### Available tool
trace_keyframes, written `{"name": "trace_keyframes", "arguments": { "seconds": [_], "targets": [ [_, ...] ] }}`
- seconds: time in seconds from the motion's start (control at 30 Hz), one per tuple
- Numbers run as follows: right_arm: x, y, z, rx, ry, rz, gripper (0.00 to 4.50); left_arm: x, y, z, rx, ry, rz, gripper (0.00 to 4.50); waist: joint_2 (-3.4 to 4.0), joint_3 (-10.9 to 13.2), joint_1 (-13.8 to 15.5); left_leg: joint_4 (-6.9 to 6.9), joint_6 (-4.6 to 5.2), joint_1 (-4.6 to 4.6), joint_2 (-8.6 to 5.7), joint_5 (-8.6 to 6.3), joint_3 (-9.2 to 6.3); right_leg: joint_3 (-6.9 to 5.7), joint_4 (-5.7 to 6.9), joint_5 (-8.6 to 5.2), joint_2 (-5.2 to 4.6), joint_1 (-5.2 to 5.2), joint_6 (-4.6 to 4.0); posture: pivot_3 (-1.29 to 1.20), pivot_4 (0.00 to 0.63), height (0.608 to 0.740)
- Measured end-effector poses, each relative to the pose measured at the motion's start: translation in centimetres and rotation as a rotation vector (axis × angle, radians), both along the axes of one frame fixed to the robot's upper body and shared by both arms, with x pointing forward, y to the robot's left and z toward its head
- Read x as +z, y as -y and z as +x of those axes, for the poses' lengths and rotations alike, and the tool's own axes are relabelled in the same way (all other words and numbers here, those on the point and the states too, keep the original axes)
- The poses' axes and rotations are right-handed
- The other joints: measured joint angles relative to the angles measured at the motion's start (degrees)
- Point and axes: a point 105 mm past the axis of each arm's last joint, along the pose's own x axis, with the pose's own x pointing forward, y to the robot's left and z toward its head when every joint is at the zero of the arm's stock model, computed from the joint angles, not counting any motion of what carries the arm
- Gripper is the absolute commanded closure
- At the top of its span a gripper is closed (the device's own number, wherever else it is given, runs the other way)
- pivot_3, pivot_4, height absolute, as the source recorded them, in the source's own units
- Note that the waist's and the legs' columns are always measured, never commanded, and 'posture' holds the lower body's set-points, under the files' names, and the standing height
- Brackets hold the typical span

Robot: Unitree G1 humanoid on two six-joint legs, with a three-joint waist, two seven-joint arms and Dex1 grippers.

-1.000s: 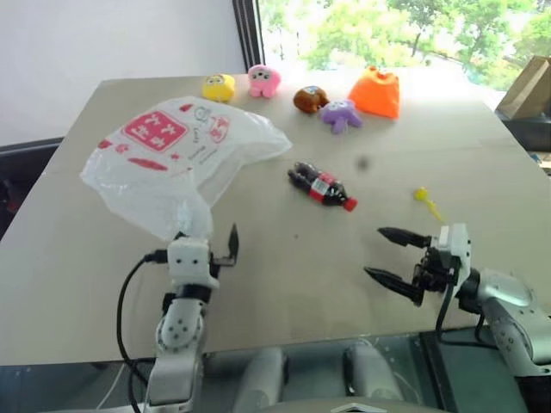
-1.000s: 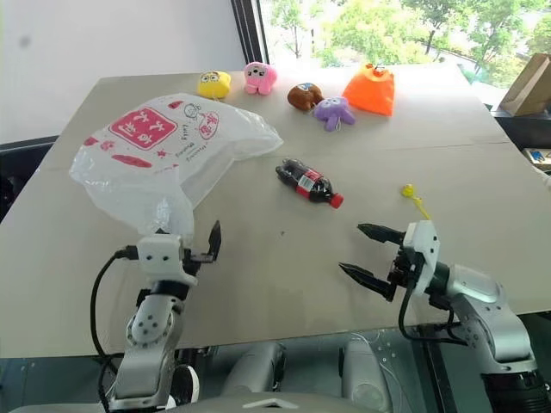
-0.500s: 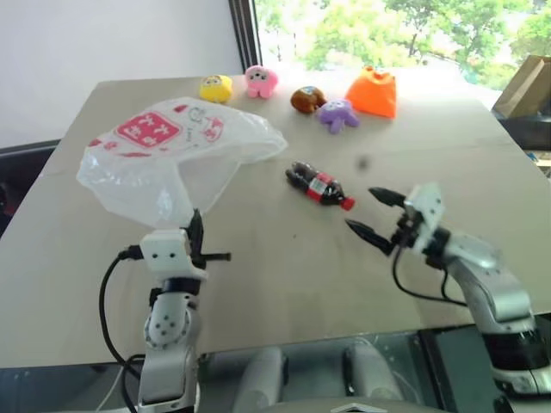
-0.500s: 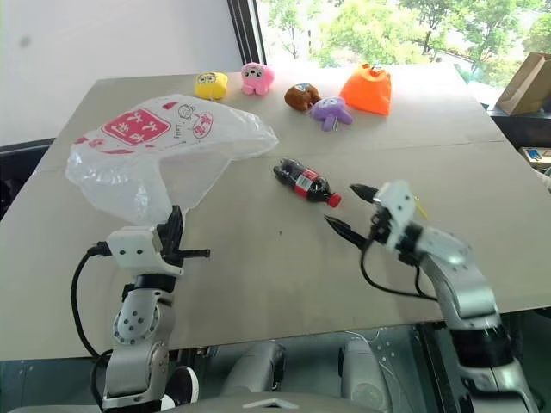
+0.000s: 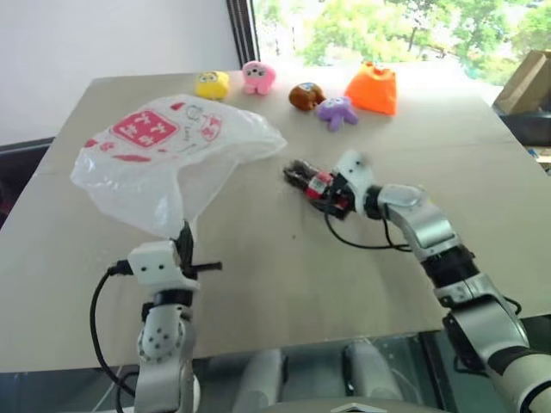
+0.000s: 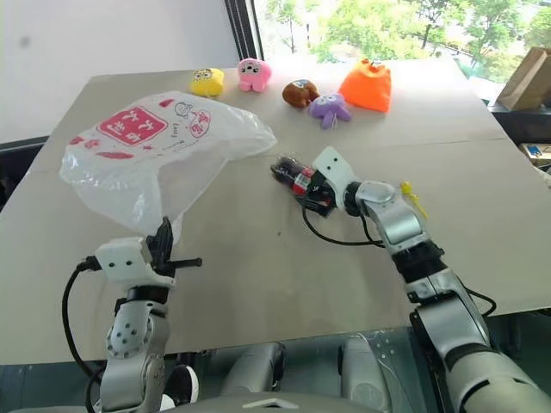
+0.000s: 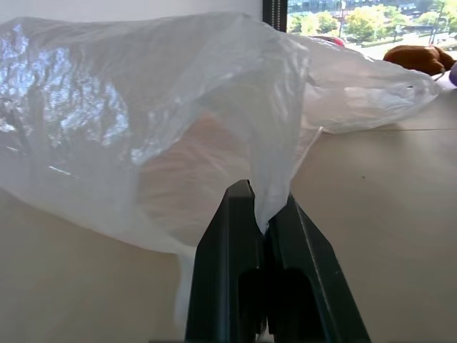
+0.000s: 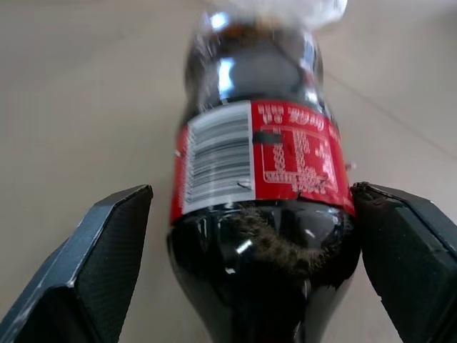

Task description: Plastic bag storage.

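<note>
The dark cola bottle with the red label [image 8: 260, 214] loses its cap end below the right wrist view's edge. From overhead, the right gripper [image 5: 331, 191] blurs against it. The brown paper bag [image 5: 532, 79] is cropped at the frame's side.

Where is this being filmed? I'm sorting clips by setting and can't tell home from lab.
Probably a lab or test room, not a home: one big plain table by a window with trees outside, a bare wall, and props laid out on it: a row of plush toys, a cola bottle, a plastic bag.
</note>
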Motion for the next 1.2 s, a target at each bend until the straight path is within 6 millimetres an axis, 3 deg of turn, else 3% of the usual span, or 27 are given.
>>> {"name": "trace_keyframes", "arguments": {
  "seconds": [0.1, 0.17, 0.27, 0.4, 0.47, 0.57, 0.7, 0.83, 0.97, 1.13, 1.2],
  "targets": [
    [-1.3, -0.2, 0.4, -0.032, -0.043, -0.015, 0.87, 0.0, -0.7, -0.5, 0.056, 0.007, -0.014, 4.5, 0.01, 0.01, -0.77, 0.0, 0.23, 0.06, 0.01, -0.13, 0.01, 0.03, 0.26, -0.01, 0.02, -0.06, -0.01, 0.0, 0.15, 0.74],
    [-1.6, -0.6, 0.4, -0.027, -0.047, -0.014, 1.81, 0.4, -1.5, -0.5, 0.095, 0.022, -0.011, 4.5, 0.02, 0.02, -0.86, 0.02, 0.24, 0.06, 0.0, -0.13, 0.0, 0.04, 0.47, -0.01, 0.04, -0.15, -0.01, 0.0, 0.15, 0.74],
    [-1.5, -0.5, 0.5, -0.034, -0.035, -0.008, 2.19, 1.6, -2.4, 0.3, 0.138, 0.065, 0.0, 4.5, 0.02, 0.02, -0.76, 0.14, 0.24, 0.05, 0.0, -0.12, -0.06, 0.01, 0.59, -0.01, 0.07, -0.14, -0.01, 0.0, 0.15, 0.74],
    [0.1, 0.5, 1.4, -0.106, 0.021, 0.05, 2.19, 3.4, -3.3, 3.5, 0.155, 0.109, 0.006, 4.5, 0.03, 0.04, -0.52, 0.39, 0.24, 0.03, -0.05, -0.12, -0.14, -0.03, 0.73, 0.01, 0.1, -0.08, 0.0, 0.0, 0.15, 0.74],
    [0.8, 1.4, 1.7, -0.147, 0.044, 0.076, 2.19, 4.8, -2.7, 5.6, 0.124, 0.149, 0.001, 4.5, 0.02, 0.05, -0.43, 0.45, 0.21, -0.01, -0.09, -0.1, -0.16, -0.04, 0.75, 0.01, 0.08, -0.09, 0.0, 0.0, 0.15, 0.74],
    [2.4, 3.3, 2.1, -0.227, 0.101, 0.113, 2.19, 7.8, 0.2, 9.7, -0.007, 0.221, 0.01, 4.5, 0.0, 0.04, -0.36, 0.46, -0.05, -0.05, -0.17, 0.05, -0.16, -0.03, 0.69, 0.02, 0.01, -0.1, 0.0, 0.0, 0.15, 0.74],
    [3.0, 4.9, 1.5, -0.258, 0.122, 0.104, 2.19, 8.6, 3.5, 12.1, -0.167, 0.231, 0.011, 4.5, 0.01, 0.04, -1.16, 0.27, -0.06, -0.2, -0.2, 0.05, -0.08, 0.05, 0.51, 0.0, -0.05, -0.33, 0.01, 0.0, 0.15, 0.74],
    [2.4, 5.0, -0.1, -0.207, 0.088, 0.071, 2.19, 7.6, 4.9, 12.4, -0.261, 0.211, 0.037, 4.5, 0.01, 0.04, -2.08, 0.29, -0.08, -0.86, -0.21, 0.06, -0.02, 0.13, 0.65, 0.0, -0.08, -1.03, 0.01, 0.0, 0.15, 0.74],
    [1.9, 4.4, -1.8, -0.14, 0.04, 0.055, 2.19, 5.6, 4.1, 11.7, -0.26, 0.161, 0.046, 4.5, 0.02, 0.04, -2.53, 0.36, -0.07, -0.84, -0.23, 0.06, 0.04, 0.18, 0.75, 0.01, -0.12, -1.06, 0.02, 0.0, 0.15, 0.74],
    [6.5, 4.0, 0.5, -0.138, 0.148, 0.075, 0.04, 3.2, 1.9, 10.3, -0.197, 0.097, 0.047, 4.5, 0.02, 0.05, -2.34, 0.5, 0.0, -0.72, -0.25, 0.06, -0.03, 0.15, 0.87, 0.11, -0.08, -0.94, 0.11, 0.0, 0.15, 0.74],
    [7.7, 3.7, 1.9, -0.14, 0.171, 0.08, 0.04, 2.7, 1.4, 9.8, -0.174, 0.088, 0.04, 4.5, 0.02, 0.04, -2.39, 0.5, 0.0, -0.65, -0.23, 0.06, -0.01, 0.17, 0.87, 0.14, -0.06, -0.89, 0.09, 0.0, 0.15, 0.74]
  ]
}}
